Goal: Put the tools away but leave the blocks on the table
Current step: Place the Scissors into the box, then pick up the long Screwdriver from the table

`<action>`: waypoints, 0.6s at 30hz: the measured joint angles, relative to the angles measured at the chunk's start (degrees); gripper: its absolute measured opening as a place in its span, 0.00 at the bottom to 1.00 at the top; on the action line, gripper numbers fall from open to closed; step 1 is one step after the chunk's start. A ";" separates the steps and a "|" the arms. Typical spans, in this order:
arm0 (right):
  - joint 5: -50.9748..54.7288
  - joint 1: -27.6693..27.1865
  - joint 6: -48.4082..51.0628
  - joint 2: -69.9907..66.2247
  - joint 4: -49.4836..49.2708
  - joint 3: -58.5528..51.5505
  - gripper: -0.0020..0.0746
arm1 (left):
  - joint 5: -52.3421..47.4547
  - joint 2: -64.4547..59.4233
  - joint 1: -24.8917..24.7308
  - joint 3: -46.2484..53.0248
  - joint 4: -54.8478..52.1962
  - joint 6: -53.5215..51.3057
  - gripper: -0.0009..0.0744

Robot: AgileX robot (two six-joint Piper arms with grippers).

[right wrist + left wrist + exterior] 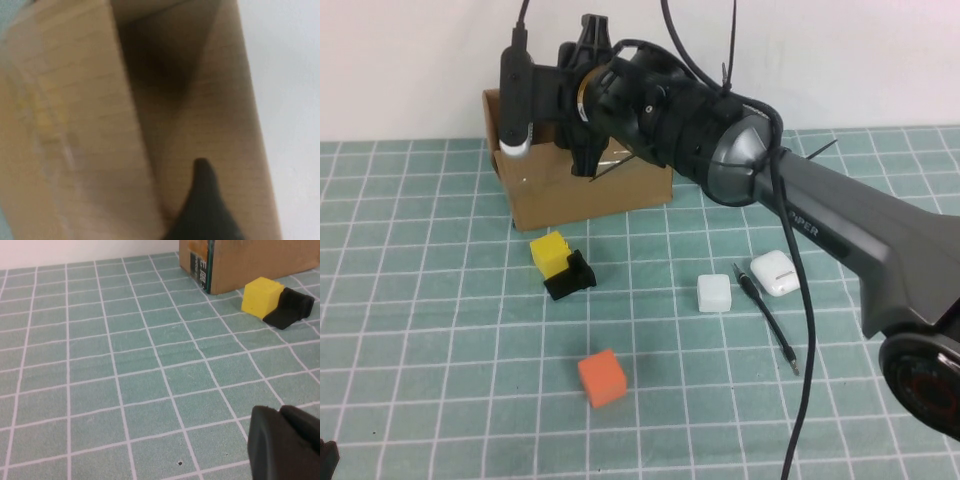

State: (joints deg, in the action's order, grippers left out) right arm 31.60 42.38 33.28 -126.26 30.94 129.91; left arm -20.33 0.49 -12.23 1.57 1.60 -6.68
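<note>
My right gripper (582,100) hangs over the open cardboard box (580,190) at the back left, jaws spread, nothing between them. In the right wrist view one dark finger (202,200) shows against the box's inner walls (175,100). A thin black pen-like driver (765,315) lies on the mat right of centre. The yellow block (550,250) touches the notched black block (570,275); both also show in the left wrist view, yellow (260,296) and black (290,307). The white block (714,294) and orange block (602,378) sit apart. My left gripper (285,440) rests shut, low over the mat at the near left.
A white rounded case (775,272) lies just right of the driver's upper end. My right arm (840,230) and its cable span the table's right half. The teal grid mat (420,300) is bare on the left. The box's corner (250,265) stands beside the yellow block.
</note>
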 joint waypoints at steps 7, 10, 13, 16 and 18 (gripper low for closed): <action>6.86 2.37 -1.31 7.35 -0.80 -0.11 0.66 | 0.00 0.00 0.00 0.00 0.00 0.00 0.01; 14.37 3.47 -8.37 10.52 -0.80 -0.23 0.64 | 0.00 0.00 0.00 0.00 0.00 0.00 0.01; 28.28 3.41 -20.81 13.32 -0.80 -2.48 0.54 | 0.00 0.00 0.00 0.00 0.00 0.00 0.01; 34.00 2.85 -25.50 16.86 -1.07 -7.45 0.35 | 0.00 0.00 0.00 0.00 0.00 0.00 0.01; 35.14 2.31 -29.75 19.70 -1.97 -11.66 0.24 | 0.00 0.00 0.00 0.00 0.00 0.00 0.01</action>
State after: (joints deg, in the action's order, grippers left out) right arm 66.74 44.69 3.53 -106.57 28.97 118.26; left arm -20.33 0.49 -12.23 1.57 1.60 -6.68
